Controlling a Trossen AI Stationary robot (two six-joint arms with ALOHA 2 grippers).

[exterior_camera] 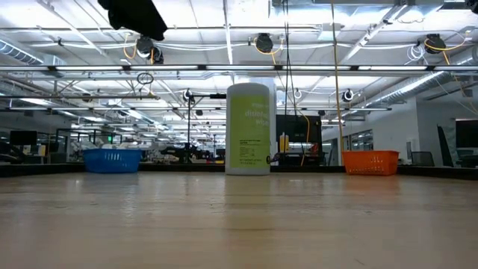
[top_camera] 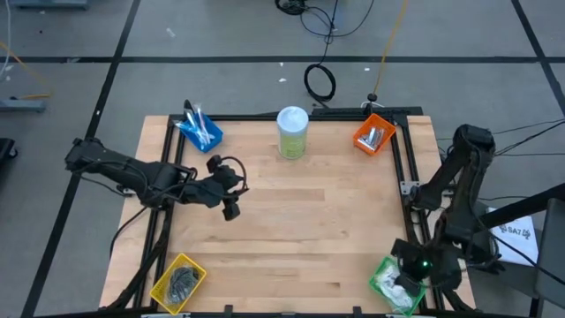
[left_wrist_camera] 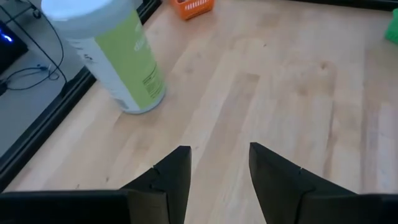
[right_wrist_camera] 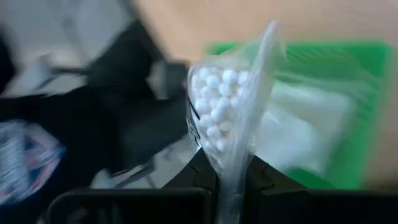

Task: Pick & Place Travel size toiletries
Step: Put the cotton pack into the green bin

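The toiletries lie sorted in four corner bins. Thin sticks are in the blue bin, silver tubes in the orange bin, dark discs in the yellow bin, and white packets in the green bin. My right gripper hovers over the green bin, shut on a clear packet of small white balls. My left gripper is open above bare wood left of the table's middle, touching nothing. Its fingers point down and to one side of the canister. My right gripper pinches the clear packet between its two fingers at one thin end. The rest of the packet, filled with white balls, stands out past the fingertips over the green bin. Whether its free end rests on the packets below, I cannot tell.
A tall pale-green canister with a white lid stands upright at the far middle of the table, also in the low view. A black frame rail runs along the table's edges. Bare wood fills the middle.
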